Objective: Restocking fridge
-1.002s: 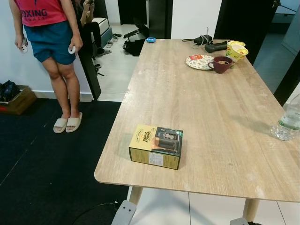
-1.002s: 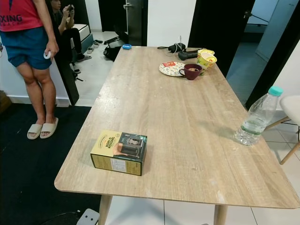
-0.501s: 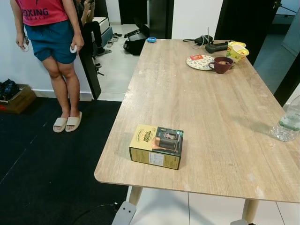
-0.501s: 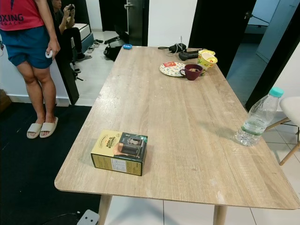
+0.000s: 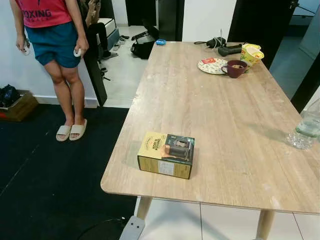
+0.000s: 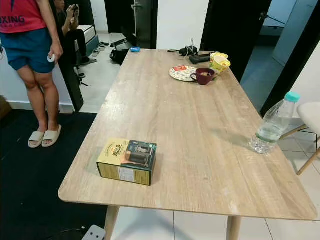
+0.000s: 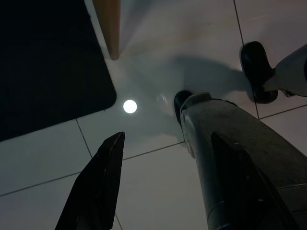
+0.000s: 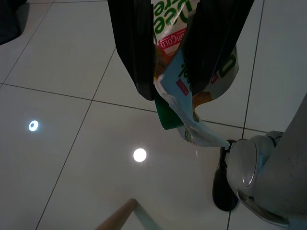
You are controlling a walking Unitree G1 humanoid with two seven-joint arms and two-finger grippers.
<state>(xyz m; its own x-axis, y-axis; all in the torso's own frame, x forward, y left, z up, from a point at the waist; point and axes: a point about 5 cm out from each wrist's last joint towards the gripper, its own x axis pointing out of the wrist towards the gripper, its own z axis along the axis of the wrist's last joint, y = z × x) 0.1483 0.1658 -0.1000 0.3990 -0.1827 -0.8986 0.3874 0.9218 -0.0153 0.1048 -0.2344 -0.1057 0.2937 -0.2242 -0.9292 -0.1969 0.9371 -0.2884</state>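
Right wrist view: right end effector [image 8: 168, 72] clamps snack bag [image 8: 192, 103] (above tiled floor [image 8: 72, 62]); left end effector [image 7: 163, 187] spread, holding nothing.

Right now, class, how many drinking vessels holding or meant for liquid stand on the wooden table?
2: a maroon mug at the far end beside the plate, and a clear water bottle near the right edge.

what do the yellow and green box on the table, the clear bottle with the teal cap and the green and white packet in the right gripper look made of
Yellow and green box: printed cardboard, going by its sharp folded edges and slight sheen.
Clear bottle with the teal cap: thin transparent plastic, probably; the table shows through it.
Green and white packet, pinched in the right gripper: glossy plastic film, crinkled and hanging limp.
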